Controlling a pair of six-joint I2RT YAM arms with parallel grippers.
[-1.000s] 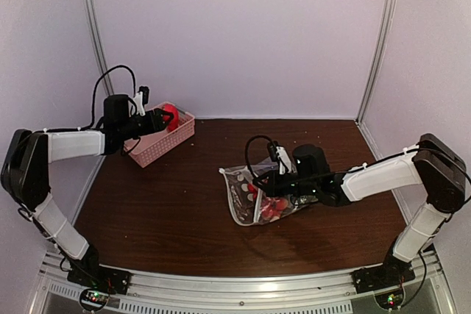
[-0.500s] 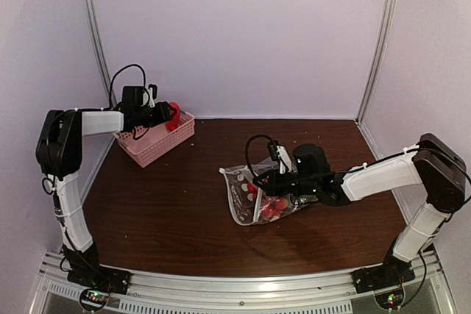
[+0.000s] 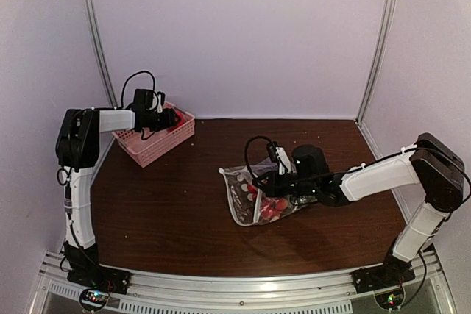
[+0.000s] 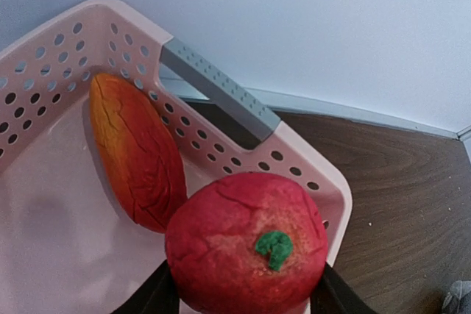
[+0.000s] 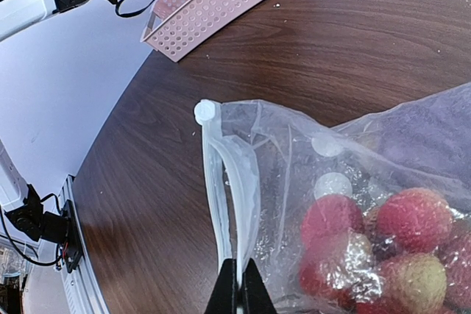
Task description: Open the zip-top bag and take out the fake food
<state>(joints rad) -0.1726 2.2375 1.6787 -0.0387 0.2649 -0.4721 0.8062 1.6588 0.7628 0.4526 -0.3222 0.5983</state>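
Note:
My left gripper point(image 4: 246, 295) is shut on a round red piece of fake food point(image 4: 246, 244) with a green stem spot, its fingers pressing both sides. It hangs over the corner of the pink basket point(image 4: 294, 159); from above the left gripper point(image 3: 171, 118) sits at the basket point(image 3: 156, 143). An orange-red piece point(image 4: 136, 152) lies inside. The zip-top bag point(image 3: 243, 190), clear with white dots, lies mid-table. My right gripper point(image 5: 239, 284) is shut on its white zip strip point(image 5: 221, 182), holding the mouth edge up. Red-yellow grape-like balls point(image 5: 412, 218) remain inside the bag.
The basket has a grey handle point(image 4: 221, 90) and stands at the back left, near the wall. Bare dark wood point(image 3: 176, 204) lies between basket and bag. Metal frame posts point(image 3: 377, 49) stand at the back corners.
My left arm has folded in and lowered the red piece over the basket. The right arm and the bag have stayed put.

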